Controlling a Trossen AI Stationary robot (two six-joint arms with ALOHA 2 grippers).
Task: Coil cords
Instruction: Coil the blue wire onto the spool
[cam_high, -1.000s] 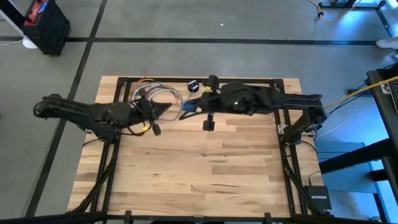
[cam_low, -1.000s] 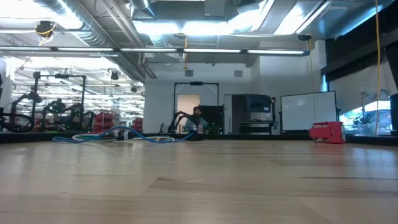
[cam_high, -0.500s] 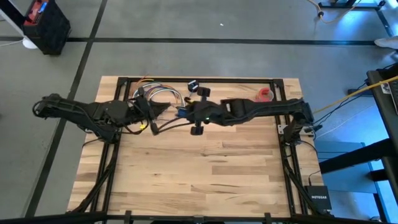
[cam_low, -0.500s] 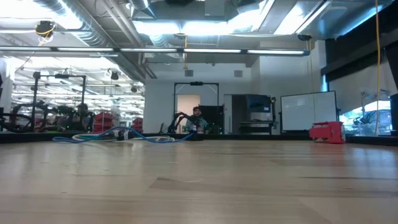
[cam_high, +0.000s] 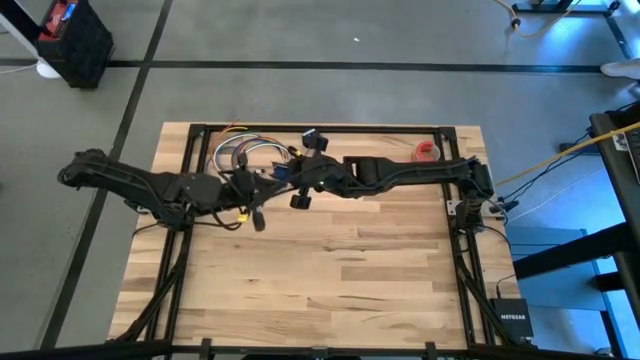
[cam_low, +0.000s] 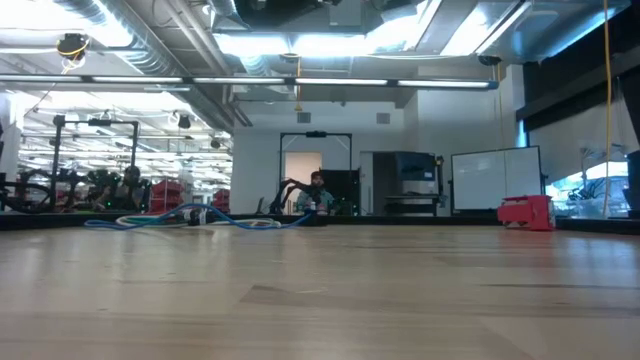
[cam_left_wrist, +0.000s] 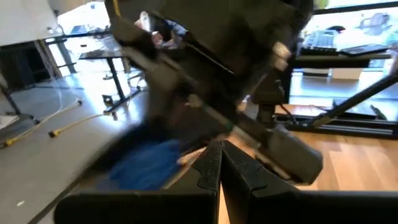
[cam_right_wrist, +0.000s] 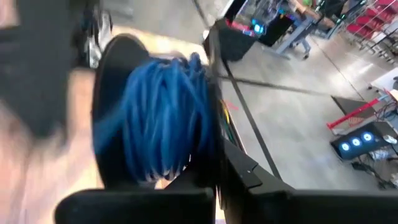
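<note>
The cords show as a bunched blue coil (cam_high: 277, 173) near the table's far edge, between the tips of my two arms. It fills the right wrist view (cam_right_wrist: 165, 124) just past my right gripper (cam_right_wrist: 214, 171), which is shut. My right gripper (cam_high: 285, 179) reaches in from the table's right. My left gripper (cam_high: 266, 183) comes from the left and meets it almost tip to tip. Its fingers (cam_left_wrist: 219, 168) are shut, with the blue coil (cam_left_wrist: 146, 165) blurred beside them. Whether the left gripper touches the coil, I cannot tell. My right gripper is shut at the near edge of the blue coil (cam_right_wrist: 186, 163), reaching from the table's right and slanting a little downward. The coil bulges out beyond the fingertips. Blur and the fingers themselves hide which strands are caught.
A bundle of multicoloured looped wires (cam_high: 243, 154) lies by the far edge, left of the grippers, and shows in the low view (cam_low: 190, 217) too. A separate black disc (cam_high: 311, 138) and a red roll (cam_high: 428, 152) also lie along the far edge. Bare wood (cam_high: 340, 270) spreads toward the near edge.
My right gripper has swung toward the table's left and sunk, tipping further down, with the blue coil travelling at its tip toward my left gripper. My left gripper has shifted slightly toward the table's near edge. Both have stayed shut.
</note>
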